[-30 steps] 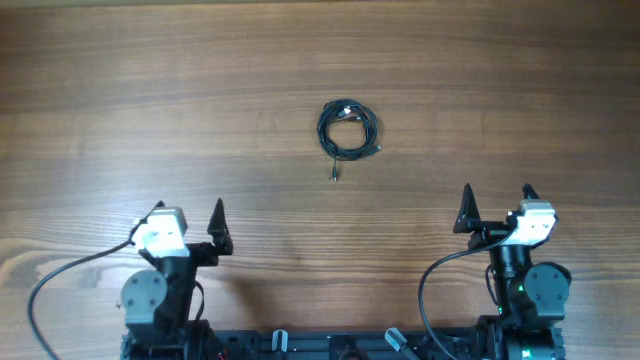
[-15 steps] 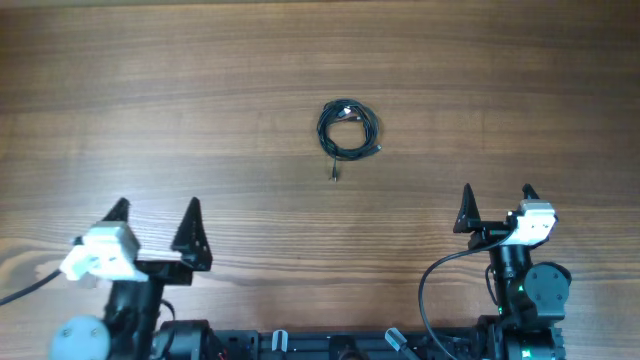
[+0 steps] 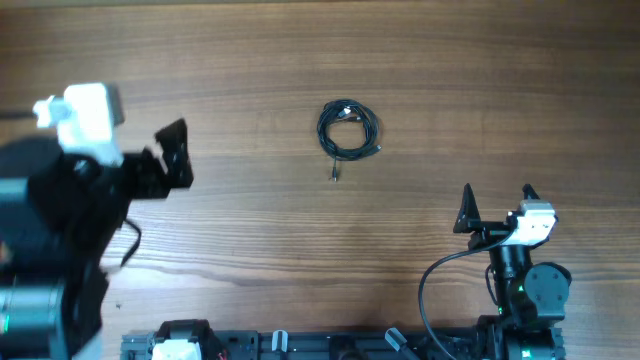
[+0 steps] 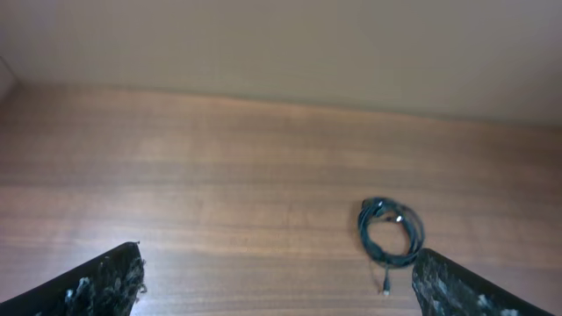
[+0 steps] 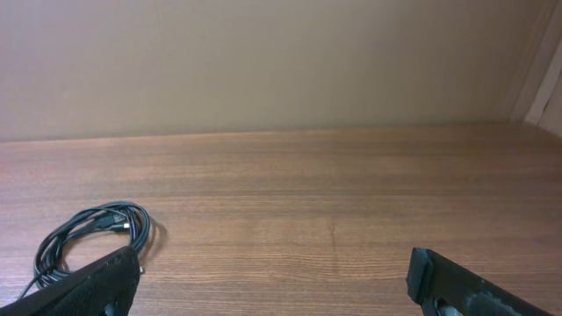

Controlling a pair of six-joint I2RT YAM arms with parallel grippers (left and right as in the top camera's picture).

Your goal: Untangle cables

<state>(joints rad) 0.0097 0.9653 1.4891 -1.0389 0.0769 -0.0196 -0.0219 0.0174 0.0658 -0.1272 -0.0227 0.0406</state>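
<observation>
The cables (image 3: 348, 130) lie as one small black coil on the wooden table (image 3: 300, 60), with one loose plug end (image 3: 333, 177) trailing toward the near side. My left gripper (image 3: 160, 150) is raised high at the left, well away from the coil. In the left wrist view it (image 4: 277, 250) is open and empty, with the cables (image 4: 391, 233) ahead by its right finger (image 4: 448, 285). My right gripper (image 3: 497, 195) rests open at the near right. The right wrist view shows its jaws (image 5: 274, 254) empty and the cables (image 5: 88, 233) ahead to the left.
The arm bases and their thick black cables (image 3: 440, 275) sit along the near edge. A plain wall (image 5: 263, 61) rises behind the table's far edge.
My left arm has lifted from its rest at the near left and swung up and away from the near edge, still open. The right arm and the coil have not moved.
</observation>
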